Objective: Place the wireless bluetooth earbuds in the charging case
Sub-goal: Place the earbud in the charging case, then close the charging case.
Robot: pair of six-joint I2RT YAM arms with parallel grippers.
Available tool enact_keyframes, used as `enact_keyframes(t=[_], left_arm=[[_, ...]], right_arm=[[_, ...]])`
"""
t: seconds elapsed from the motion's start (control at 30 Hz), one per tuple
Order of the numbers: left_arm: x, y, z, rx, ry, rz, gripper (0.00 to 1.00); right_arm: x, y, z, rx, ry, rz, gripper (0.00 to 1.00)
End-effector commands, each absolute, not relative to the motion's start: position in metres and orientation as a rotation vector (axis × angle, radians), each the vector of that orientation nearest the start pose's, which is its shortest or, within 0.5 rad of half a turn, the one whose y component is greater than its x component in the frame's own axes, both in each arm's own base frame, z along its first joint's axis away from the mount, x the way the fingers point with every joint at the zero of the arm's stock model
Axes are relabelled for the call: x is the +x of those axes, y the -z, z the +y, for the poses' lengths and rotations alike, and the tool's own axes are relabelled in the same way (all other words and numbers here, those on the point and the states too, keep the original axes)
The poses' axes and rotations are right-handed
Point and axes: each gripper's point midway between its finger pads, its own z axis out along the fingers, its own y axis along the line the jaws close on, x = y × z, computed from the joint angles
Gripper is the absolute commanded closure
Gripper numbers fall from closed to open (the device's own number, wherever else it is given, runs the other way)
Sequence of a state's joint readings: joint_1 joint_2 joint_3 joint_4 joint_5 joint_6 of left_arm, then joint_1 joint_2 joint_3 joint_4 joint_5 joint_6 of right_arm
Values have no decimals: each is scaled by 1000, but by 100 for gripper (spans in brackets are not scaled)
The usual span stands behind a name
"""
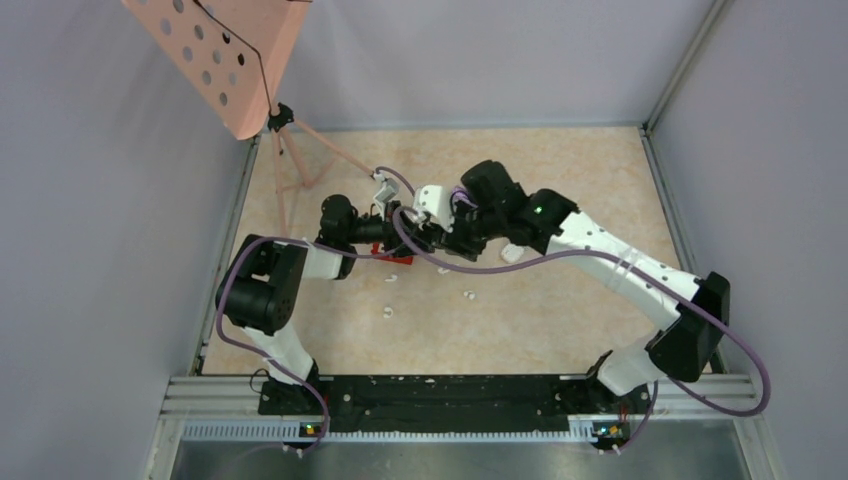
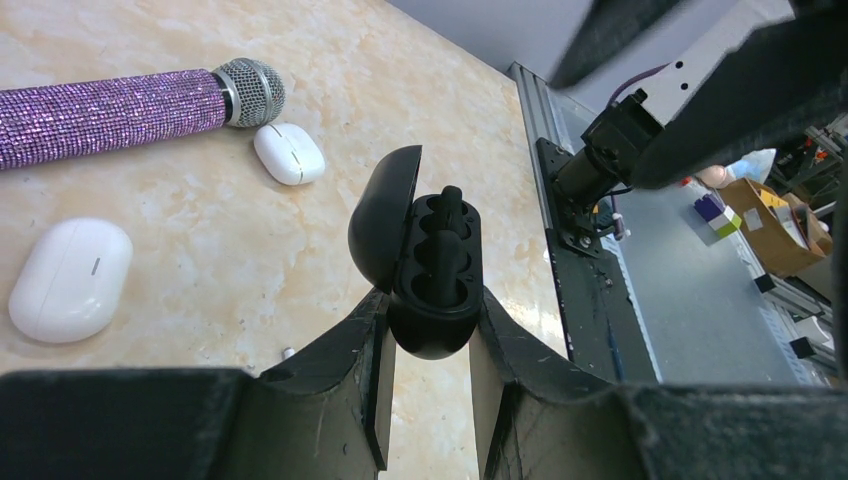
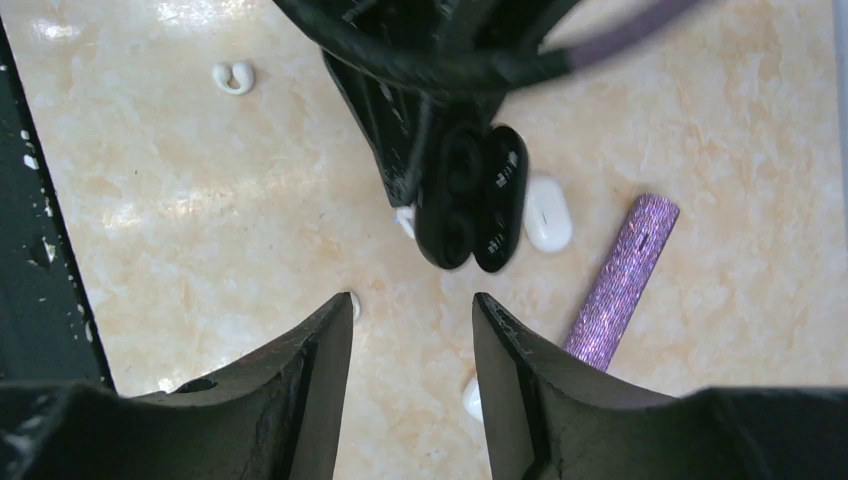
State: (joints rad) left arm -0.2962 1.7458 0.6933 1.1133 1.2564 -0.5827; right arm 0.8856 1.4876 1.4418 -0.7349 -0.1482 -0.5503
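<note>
My left gripper is shut on the base of a black charging case and holds it above the table with its lid open. A black earbud sits in the case with its stem sticking up. My right gripper is open and empty, hovering just above and beside the case. In the top view both grippers meet mid-table, left and right. Loose white earbuds lie on the table.
A purple glitter microphone lies behind the case, also in the right wrist view. Two white oval cases rest near it. A pink perforated stand stands at the back left. The black mounting rail runs along the near edge.
</note>
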Motion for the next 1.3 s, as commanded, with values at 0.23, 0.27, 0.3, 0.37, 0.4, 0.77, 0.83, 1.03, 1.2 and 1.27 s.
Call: enact_keyframes(t=[0.23, 0.27, 0.3, 0.37, 0.4, 0.77, 0.83, 1.03, 1.2, 1.27], left_arm=[[262, -173, -269, 1116, 1500, 1409, 100], [258, -171, -270, 1143, 1485, 1407, 100], [255, -170, -270, 1169, 1474, 1400, 100], [252, -170, -270, 1191, 1477, 1396, 100], [252, -170, -270, 1191, 1471, 1393, 100], [257, -184, -281, 1183, 1479, 1353, 100], [260, -188, -281, 1158, 1483, 1356, 100], [277, -186, -286, 1047, 1495, 1459, 100], [295, -176, -287, 938, 1505, 1572, 100], [301, -177, -287, 884, 1522, 1587, 100]], right_arm=[[265, -271, 297, -1383, -866, 1666, 27], [263, -272, 301, -1392, -906, 1653, 27], [259, -272, 305, -1399, -953, 1642, 27], [256, -272, 312, -1396, -1023, 1635, 23], [254, -272, 314, -1400, -1051, 1629, 23], [254, -224, 325, -1415, -1093, 1754, 18], [248, -215, 328, -1431, -1100, 1768, 18], [241, -217, 329, -1448, -1087, 1747, 19], [246, -229, 320, -1455, -913, 1706, 18], [247, -227, 313, -1464, -857, 1710, 19]])
